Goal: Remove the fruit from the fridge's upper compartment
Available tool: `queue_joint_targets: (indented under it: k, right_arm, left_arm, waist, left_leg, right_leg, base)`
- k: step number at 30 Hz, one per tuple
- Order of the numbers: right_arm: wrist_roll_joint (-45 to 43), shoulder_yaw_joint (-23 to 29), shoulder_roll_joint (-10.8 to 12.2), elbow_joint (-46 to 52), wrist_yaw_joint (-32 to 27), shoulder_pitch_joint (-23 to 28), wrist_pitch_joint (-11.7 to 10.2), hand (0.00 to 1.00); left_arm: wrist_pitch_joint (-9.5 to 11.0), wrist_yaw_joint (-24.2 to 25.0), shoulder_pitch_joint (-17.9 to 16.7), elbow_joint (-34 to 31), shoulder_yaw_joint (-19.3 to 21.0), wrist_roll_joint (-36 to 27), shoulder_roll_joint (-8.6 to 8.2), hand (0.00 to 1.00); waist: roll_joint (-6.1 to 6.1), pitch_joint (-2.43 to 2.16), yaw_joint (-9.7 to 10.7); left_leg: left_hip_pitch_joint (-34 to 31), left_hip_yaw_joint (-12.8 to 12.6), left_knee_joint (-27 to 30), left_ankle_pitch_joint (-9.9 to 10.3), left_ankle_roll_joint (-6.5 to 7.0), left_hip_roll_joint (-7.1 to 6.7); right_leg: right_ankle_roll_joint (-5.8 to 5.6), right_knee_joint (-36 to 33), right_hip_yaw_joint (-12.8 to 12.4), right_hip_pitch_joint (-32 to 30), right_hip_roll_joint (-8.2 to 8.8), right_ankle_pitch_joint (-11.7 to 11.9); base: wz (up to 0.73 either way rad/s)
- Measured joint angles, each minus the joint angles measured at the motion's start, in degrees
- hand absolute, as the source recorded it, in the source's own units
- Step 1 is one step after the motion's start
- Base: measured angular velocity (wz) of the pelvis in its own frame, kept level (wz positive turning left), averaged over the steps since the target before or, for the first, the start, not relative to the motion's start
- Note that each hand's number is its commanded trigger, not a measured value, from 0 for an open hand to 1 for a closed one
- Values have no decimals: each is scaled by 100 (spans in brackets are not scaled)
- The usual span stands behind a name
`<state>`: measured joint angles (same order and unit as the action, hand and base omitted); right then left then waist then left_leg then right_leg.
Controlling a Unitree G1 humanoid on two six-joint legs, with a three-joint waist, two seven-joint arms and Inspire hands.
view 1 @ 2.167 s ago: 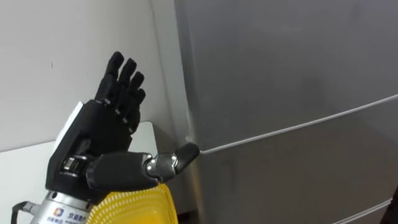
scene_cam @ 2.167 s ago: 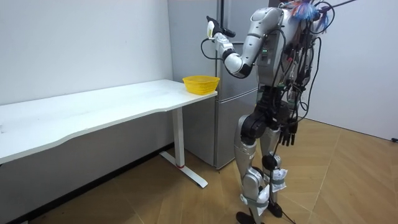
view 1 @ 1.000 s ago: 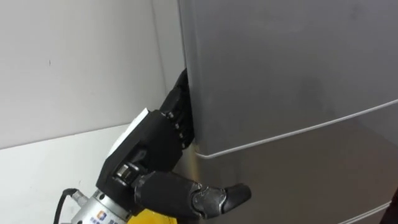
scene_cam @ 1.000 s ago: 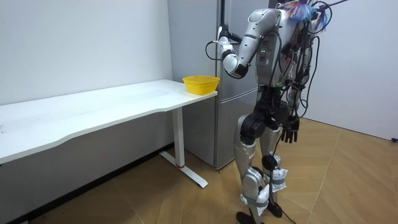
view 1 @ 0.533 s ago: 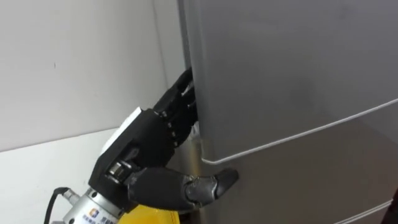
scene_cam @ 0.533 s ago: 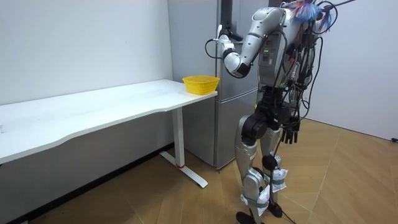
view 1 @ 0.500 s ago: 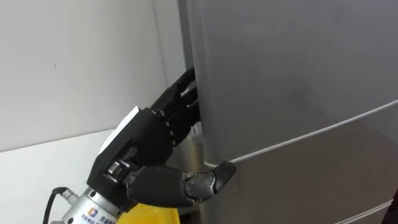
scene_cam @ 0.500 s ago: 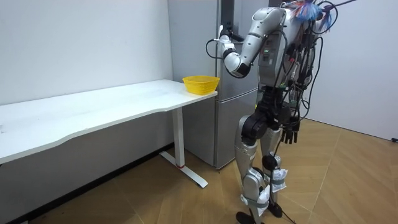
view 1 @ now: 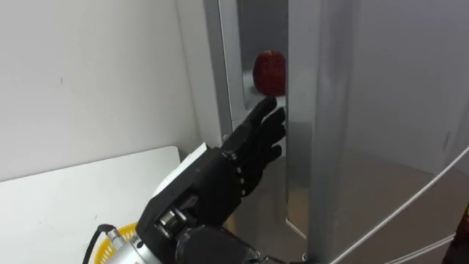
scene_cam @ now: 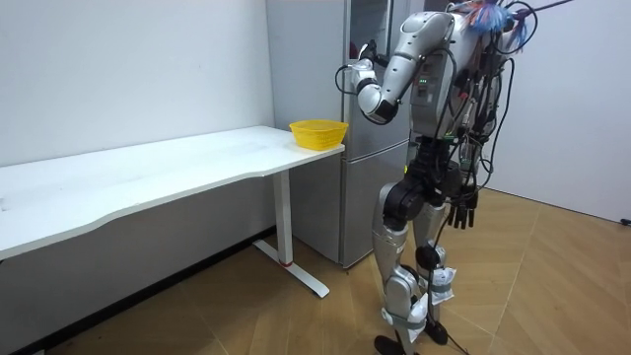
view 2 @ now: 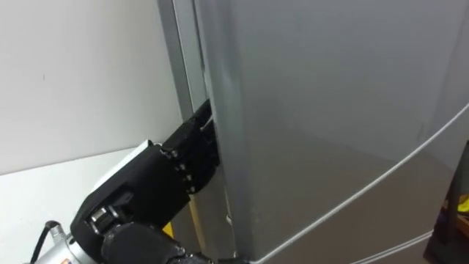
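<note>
The upper fridge door [view 1: 366, 110] stands ajar, with a gap along its left edge. Inside, a red apple [view 1: 270, 72] sits on a shelf high in the gap. My left hand [view 1: 220, 176] is raised at the gap, open, its straight fingers [view 1: 265, 126] against the door's inner edge just below the apple. In the right eye view the left hand [view 2: 154, 187] has its fingertips hidden behind the door's edge. My right hand [scene_cam: 461, 210] hangs by my thigh, fingers relaxed and holding nothing. I stand upright close in front of the fridge [scene_cam: 320, 148].
A yellow basket [scene_cam: 317, 132] sits on the end of the white table [scene_cam: 148, 177], right beside the fridge and under my left arm. A white wall runs behind the table. Wooden floor lies open behind me.
The upper door has swung from nearly shut to ajar, uncovering the apple. My left hand, hooked at the door's edge before, now reaches into the gap with its fingers straight.
</note>
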<state>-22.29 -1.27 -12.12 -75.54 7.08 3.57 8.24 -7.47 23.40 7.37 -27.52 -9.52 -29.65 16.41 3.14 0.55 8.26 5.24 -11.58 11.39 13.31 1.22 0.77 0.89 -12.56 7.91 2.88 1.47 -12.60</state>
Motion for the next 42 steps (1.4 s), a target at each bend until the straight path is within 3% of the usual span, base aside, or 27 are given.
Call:
queue_joint_targets:
  k: [9,13,16,21,23,26,37,42]
  right_arm:
    - [29,-141,1,11,-16,-44,-9,0]
    - [39,-133,-8,-5,-72,-4,-8,0]
    - [88,-133,-4,-7,-72,-1,-22,0]
    - [101,-129,-25,-9,-95,-32,-108,0]
    - [101,-122,-35,-10,-97,-32,-116,0]
    - [104,-41,-39,-9,-109,-1,-117,0]
    - [291,27,-48,33,-196,155,-128,0]
    - [429,26,-57,50,-187,166,-140,0]
  left_arm:
    - [0,100,0,0,-219,0,0,0]
    - [0,96,1,-2,-271,23,3,0]
    - [0,87,1,-2,-270,23,4,0]
    - [0,55,10,1,-254,22,6,0]
    - [0,51,53,2,-254,22,7,0]
    - [0,71,146,20,-263,16,8,0]
    - [10,133,333,19,-406,-3,24,0]
    - [46,101,348,19,-531,-9,-11,0]
  waist:
    - [-11,-13,95]
    - [66,-92,145]
    - [90,-107,147]
    - [100,-79,241]
    - [120,-29,252]
    - [140,0,298]
    - [81,-4,486]
    - [76,-6,499]
  left_leg:
    - [-14,-93,1,0,0,6]
    - [-43,-102,0,0,0,17]
    - [-21,-117,-5,0,0,21]
    - [26,-189,-43,0,-1,42]
    - [39,-233,-46,0,-1,45]
    - [45,-296,-47,0,-1,48]
    - [-49,-429,-44,1,0,45]
    - [-45,-662,-44,1,1,45]
  right_leg:
    - [0,26,2,-7,4,1]
    - [3,88,-17,3,-14,60]
    - [4,86,-44,11,-22,61]
    - [17,86,-99,25,-51,69]
    - [17,101,-162,7,-60,69]
    - [8,93,-220,-14,-64,75]
    - [-20,79,-338,-161,-63,109]
    - [-60,90,-481,-193,-64,143]
  base:
    - [0]
    - [-4]
    - [-5]
    - [-4]
    - [-8]
    - [-8]
    - [-5]
    - [-11]
